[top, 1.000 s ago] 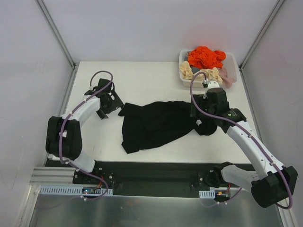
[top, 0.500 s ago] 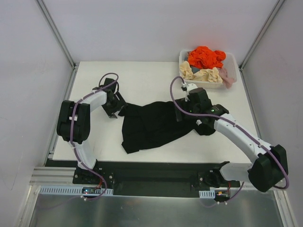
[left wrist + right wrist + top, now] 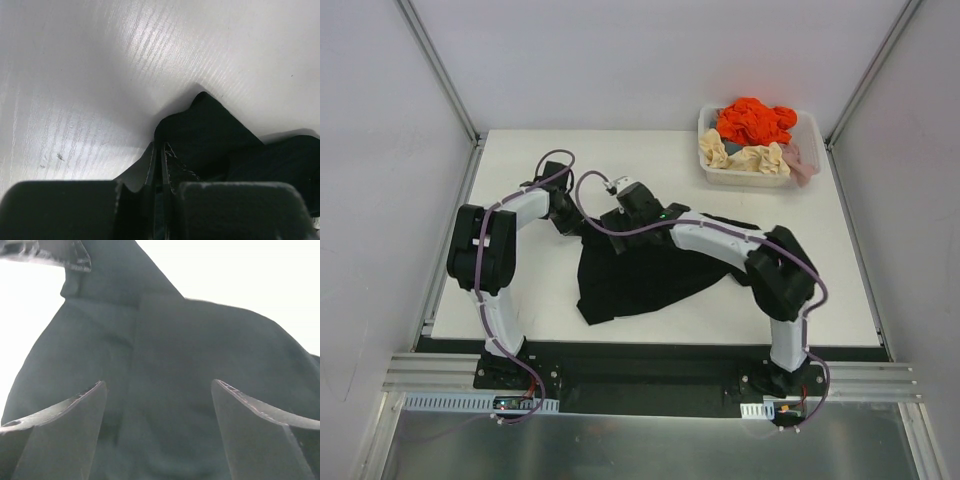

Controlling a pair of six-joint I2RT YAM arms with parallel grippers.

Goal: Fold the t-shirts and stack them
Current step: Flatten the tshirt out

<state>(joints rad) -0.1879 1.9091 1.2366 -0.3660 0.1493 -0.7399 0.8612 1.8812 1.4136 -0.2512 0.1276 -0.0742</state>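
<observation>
A black t-shirt [image 3: 650,270] lies crumpled and spread out on the white table [image 3: 640,165]. My left gripper [image 3: 577,224] sits at the shirt's upper left corner. In the left wrist view its fingertips [image 3: 157,150] are shut together on the edge of the black fabric [image 3: 210,130]. My right gripper [image 3: 618,218] has reached across the shirt to its upper left part, close to the left gripper. In the right wrist view it stands open [image 3: 157,390] just above the dark cloth [image 3: 170,350], nothing between its fingers.
A white bin [image 3: 712,172] at the back right holds orange [image 3: 755,120], cream [image 3: 745,157] and pink [image 3: 802,160] garments. The enclosure's walls and metal posts border the table on the left, back and right. The left gripper's tip [image 3: 55,257] shows at the right wrist view's top left.
The left gripper moved right to the shirt's corner and shut on it. The right arm swung left across the shirt, from its right side to its upper left.
</observation>
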